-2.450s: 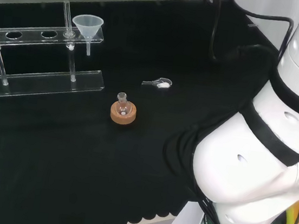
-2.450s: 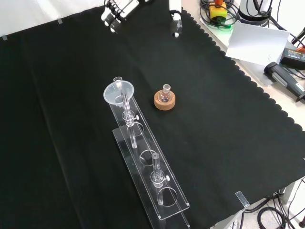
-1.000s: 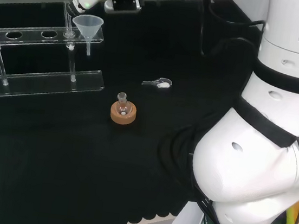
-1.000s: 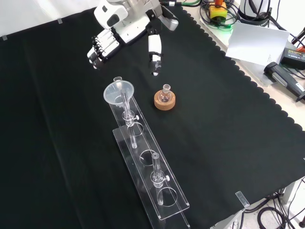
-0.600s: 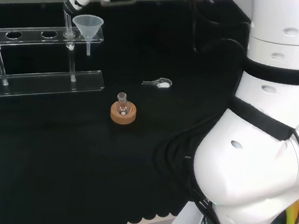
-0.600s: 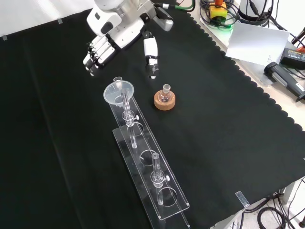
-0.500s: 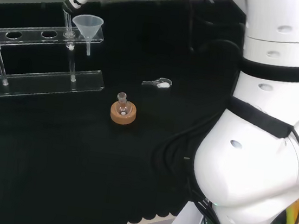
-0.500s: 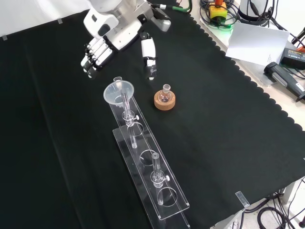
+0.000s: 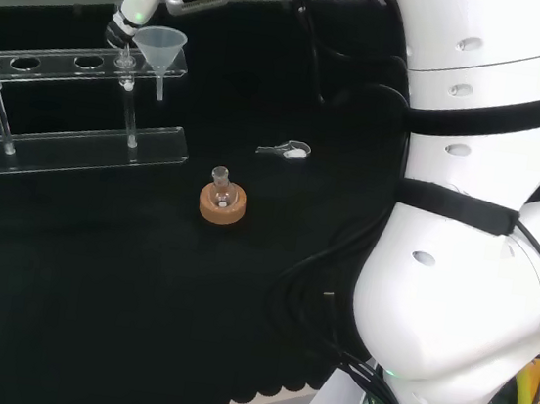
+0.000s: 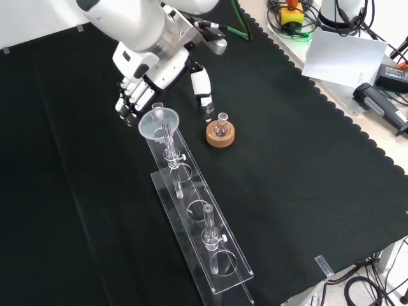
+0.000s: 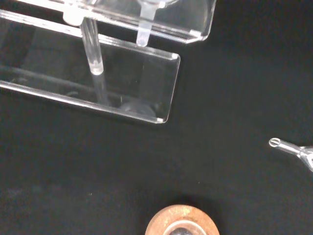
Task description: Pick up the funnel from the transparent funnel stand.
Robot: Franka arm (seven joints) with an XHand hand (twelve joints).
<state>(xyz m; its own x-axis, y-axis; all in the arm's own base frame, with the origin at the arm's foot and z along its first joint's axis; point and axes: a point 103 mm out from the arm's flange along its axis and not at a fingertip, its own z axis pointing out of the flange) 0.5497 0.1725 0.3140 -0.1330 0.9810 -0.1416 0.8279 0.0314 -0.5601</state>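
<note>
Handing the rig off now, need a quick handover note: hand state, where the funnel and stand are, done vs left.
Hand: open, empty, fingers relaxed, spread on either side of the funnel's top in the front view; contact cannot be told.
Funnel: seated in the end hole of the transparent funnel stand, stem pointing down through the top shelf.
Nearby: small flask on cork ring beside the stand's funnel end; a small scoop lies further out on the cloth.
Done: hand brought in over the funnel.
Left: close on the funnel and lift it straight up, clear of the stand.
</note>
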